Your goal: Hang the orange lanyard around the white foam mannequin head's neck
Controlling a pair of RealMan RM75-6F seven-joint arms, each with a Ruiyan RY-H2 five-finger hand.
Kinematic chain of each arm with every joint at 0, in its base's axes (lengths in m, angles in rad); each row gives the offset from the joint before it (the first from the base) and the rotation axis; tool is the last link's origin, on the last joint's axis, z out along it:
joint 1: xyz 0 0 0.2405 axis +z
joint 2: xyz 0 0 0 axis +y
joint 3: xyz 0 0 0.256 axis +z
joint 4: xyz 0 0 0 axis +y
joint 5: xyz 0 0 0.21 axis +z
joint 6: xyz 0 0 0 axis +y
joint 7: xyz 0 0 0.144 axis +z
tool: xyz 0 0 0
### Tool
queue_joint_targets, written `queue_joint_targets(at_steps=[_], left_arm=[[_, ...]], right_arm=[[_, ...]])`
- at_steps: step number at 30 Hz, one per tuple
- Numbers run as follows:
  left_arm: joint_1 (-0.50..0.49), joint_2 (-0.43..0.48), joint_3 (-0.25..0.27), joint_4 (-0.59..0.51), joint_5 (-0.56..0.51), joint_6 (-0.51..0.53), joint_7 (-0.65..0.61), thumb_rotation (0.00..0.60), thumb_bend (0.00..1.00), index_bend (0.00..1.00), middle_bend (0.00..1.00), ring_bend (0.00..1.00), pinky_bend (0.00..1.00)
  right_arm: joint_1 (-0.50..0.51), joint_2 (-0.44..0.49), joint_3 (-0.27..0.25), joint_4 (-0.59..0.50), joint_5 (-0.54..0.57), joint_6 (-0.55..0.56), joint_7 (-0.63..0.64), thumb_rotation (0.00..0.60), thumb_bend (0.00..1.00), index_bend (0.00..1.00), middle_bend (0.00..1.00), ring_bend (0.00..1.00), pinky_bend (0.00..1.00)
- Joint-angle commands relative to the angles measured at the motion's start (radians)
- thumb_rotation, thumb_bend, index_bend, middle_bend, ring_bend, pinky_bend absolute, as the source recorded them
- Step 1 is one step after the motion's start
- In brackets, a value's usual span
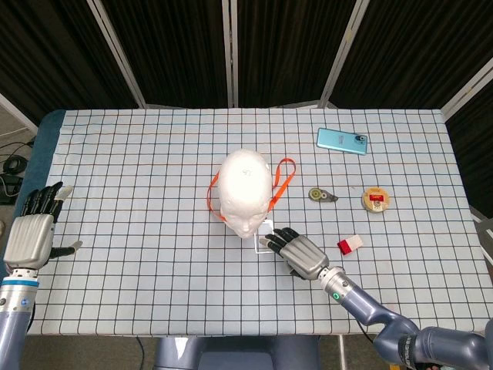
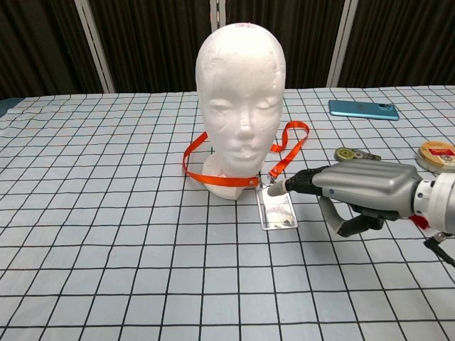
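The white foam mannequin head (image 1: 245, 191) (image 2: 240, 106) stands upright mid-table. The orange lanyard (image 1: 285, 173) (image 2: 213, 177) lies looped around the base of its neck, with a slack loop trailing right on the cloth. Its clear badge holder (image 1: 263, 235) (image 2: 277, 211) lies flat just in front of the head. My right hand (image 1: 296, 250) (image 2: 362, 192) lies low over the table with fingers stretched out, and its fingertips (image 2: 279, 188) are at the badge's clip end; it holds nothing. My left hand (image 1: 29, 231) hovers at the table's far left edge, fingers spread and empty, outside the chest view.
A teal phone (image 1: 341, 140) (image 2: 362, 109) lies at the back right. A small tape dispenser (image 1: 320, 194) (image 2: 353, 154) and a round tape roll (image 1: 375, 200) (image 2: 442, 150) lie right of the head. A red-and-white block (image 1: 350, 245) sits beside my right wrist.
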Motion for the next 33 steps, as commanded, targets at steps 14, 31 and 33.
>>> queue_joint_targets(at_steps=[14, 31, 33], left_arm=[[0.009, -0.003, -0.012, 0.002, 0.017, -0.025, -0.011, 0.6, 0.0, 0.0, 0.0, 0.0, 0.0], [0.014, -0.004, -0.022, 0.006, 0.018, -0.05, -0.017, 0.6, 0.0, 0.0, 0.0, 0.0, 0.0], [0.014, -0.005, -0.023, 0.006, 0.018, -0.051, -0.016, 0.6, 0.0, 0.0, 0.0, 0.0, 0.0]], right_arm=[[0.005, -0.063, -0.013, 0.045, 0.061, -0.019, -0.064, 0.6, 1.0, 0.09, 0.12, 0.09, 0.15], [0.0, -0.006, -0.092, -0.045, 0.019, -0.06, -0.037, 0.6, 1.0, 0.16, 0.2, 0.15, 0.18], [-0.001, 0.01, -0.108, -0.071, 0.0, -0.061, -0.031, 0.6, 1.0, 0.16, 0.2, 0.15, 0.18]])
